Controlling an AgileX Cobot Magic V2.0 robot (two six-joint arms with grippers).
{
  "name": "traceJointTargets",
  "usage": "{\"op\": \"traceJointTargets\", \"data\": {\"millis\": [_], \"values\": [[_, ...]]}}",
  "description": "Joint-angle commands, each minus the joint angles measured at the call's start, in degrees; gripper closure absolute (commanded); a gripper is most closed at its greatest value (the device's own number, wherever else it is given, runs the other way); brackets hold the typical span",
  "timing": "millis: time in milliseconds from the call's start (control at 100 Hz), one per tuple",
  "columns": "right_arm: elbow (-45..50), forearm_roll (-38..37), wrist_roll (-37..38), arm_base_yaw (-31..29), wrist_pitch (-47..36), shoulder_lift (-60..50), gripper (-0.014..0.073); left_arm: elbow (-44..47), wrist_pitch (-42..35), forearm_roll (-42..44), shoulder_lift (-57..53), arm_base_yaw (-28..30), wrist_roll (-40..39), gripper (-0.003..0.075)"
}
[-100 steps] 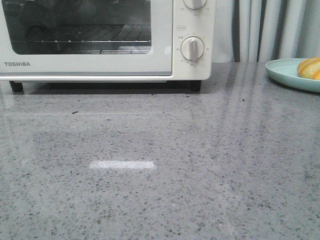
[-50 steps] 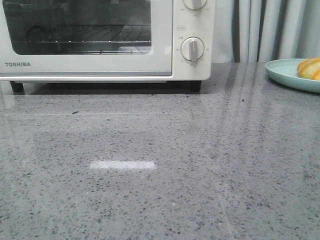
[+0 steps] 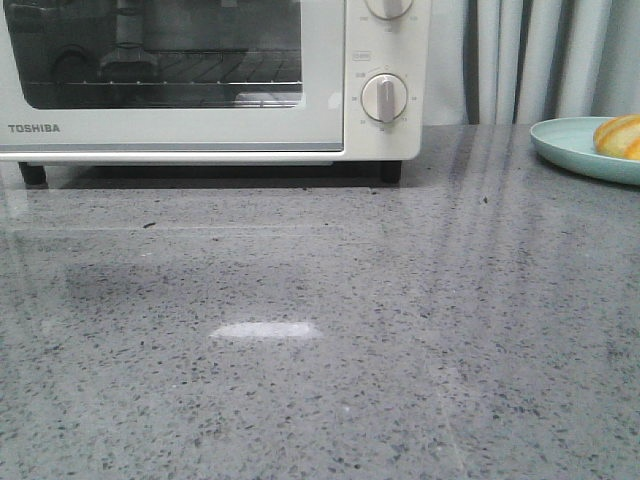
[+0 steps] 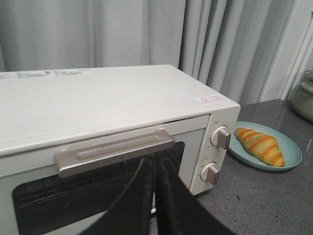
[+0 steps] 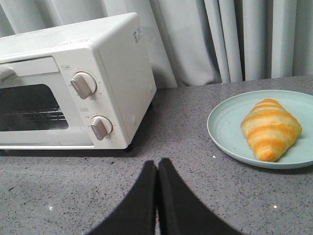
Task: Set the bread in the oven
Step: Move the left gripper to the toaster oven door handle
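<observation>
In the front view, the oven [image 3: 210, 80] is sitting at the back of the gray table [image 3: 320, 330] with its door closed. The bread [image 3: 620, 136] is lying on a teal plate [image 3: 575, 145] far to the right. In the left wrist view, the left gripper [image 4: 155, 169] is hanging clenched, just below the door handle [image 4: 115, 151]. In the right wrist view, the right gripper [image 5: 157, 169] is hanging clenched over the table, between oven and plate.

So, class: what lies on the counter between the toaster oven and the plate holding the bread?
Nothing: between the oven and the plate with the bread there is only bare grey countertop, seen best in the right wrist view.
</observation>
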Motion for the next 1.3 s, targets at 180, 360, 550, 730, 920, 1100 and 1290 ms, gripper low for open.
{"op": "traceJointTargets", "data": {"millis": [180, 360, 550, 730, 920, 1100, 1290], "values": [[-2.0, -0.8, -0.5, 0.1, -3.9, 0.8, 0.0643, -10.0, -3.1, -2.5, 13.5, -1.7, 0.7, 0.0741], [-2.0, -0.8, -0.5, 0.1, -3.9, 0.8, 0.0642, -12.1, -4.8, -2.5, 19.5, -1.7, 1.8, 0.0741], [-2.0, -0.8, -0.5, 0.1, -3.9, 0.8, 0.0643, -13.7, -5.9, -2.5, 23.3, -1.7, 3.0, 0.0741], [-2.0, -0.9, -0.5, 0.1, -3.9, 0.8, 0.0643, -14.2, -7.6, -2.5, 25.4, -1.7, 3.1, 0.0741], [-2.0, -1.6, -0.5, 0.1, -3.8, 0.9, 0.0642, -14.2, -7.3, -2.2, 26.9, -1.7, 3.2, 0.0741], [-2.0, -2.0, -0.5, 0.1, -3.1, 0.9, 0.0643, -14.2, -4.6, -0.7, 26.9, -1.7, 3.2, 0.0742], [-2.0, -2.0, -0.5, 0.1, -2.9, 0.9, 0.0642, -13.7, 0.2, 3.1, 24.9, -1.7, 3.2, 0.0742]]}}
